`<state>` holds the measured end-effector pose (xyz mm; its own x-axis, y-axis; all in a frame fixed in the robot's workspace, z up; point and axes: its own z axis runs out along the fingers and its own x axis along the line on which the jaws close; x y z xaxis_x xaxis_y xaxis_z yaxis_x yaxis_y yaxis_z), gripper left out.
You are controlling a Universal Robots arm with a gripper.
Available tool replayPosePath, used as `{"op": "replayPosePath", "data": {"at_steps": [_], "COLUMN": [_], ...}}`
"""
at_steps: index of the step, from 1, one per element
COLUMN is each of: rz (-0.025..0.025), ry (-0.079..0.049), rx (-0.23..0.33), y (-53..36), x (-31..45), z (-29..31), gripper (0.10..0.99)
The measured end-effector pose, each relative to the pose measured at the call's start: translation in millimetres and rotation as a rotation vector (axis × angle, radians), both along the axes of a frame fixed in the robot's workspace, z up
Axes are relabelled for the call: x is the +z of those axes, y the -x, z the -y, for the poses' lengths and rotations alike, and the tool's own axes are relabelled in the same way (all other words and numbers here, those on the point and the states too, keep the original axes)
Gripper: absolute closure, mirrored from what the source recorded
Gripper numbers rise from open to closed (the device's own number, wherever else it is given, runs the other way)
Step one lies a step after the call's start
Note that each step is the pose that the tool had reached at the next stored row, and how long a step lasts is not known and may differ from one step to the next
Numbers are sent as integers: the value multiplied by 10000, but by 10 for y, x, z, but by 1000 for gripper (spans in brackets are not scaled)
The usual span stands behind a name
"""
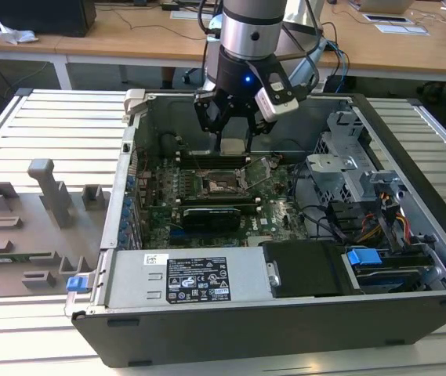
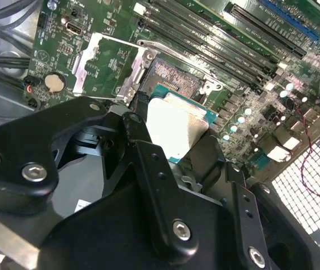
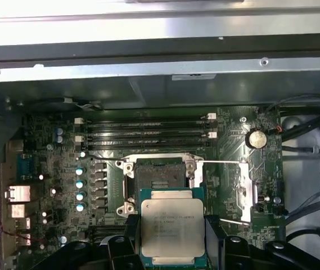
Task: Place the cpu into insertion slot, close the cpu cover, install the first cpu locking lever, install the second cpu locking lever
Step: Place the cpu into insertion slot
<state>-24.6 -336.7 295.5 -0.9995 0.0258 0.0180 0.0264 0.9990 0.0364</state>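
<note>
My gripper (image 1: 230,129) hangs inside the open computer case, shut on the cpu (image 1: 230,144). In both wrist views the cpu (image 3: 171,228) (image 2: 176,126) shows its silvery top and green edge, clamped flat between the black fingers (image 3: 213,232). It is above the green motherboard, just beside the insertion slot (image 3: 160,177) (image 2: 174,77) (image 1: 221,185), and apart from it. The slot's dark contact field is bare. The metal cpu cover (image 3: 244,191) (image 2: 106,64) lies flipped open beside the slot. Thin wire locking levers (image 3: 222,163) (image 2: 174,50) stand released along the socket.
Memory slots (image 3: 148,132) run next to the slot, and the case wall (image 3: 160,67) rises behind them. A power supply (image 1: 199,282), a drive cage (image 1: 348,168) and cables (image 1: 379,219) fill the case's near side and the exterior view's right. Grey fixtures (image 1: 46,188) stand on the slatted table.
</note>
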Motion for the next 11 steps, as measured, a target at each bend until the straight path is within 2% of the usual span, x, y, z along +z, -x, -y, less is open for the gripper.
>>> {"op": "replayPosePath", "data": {"at_steps": [3, 11], "rz": [0, 1], "ry": [37, 45], "rx": [0, 0], "y": [0, 0], "x": [-41, -120], "z": [-41, -49], "gripper": [545, 545]}}
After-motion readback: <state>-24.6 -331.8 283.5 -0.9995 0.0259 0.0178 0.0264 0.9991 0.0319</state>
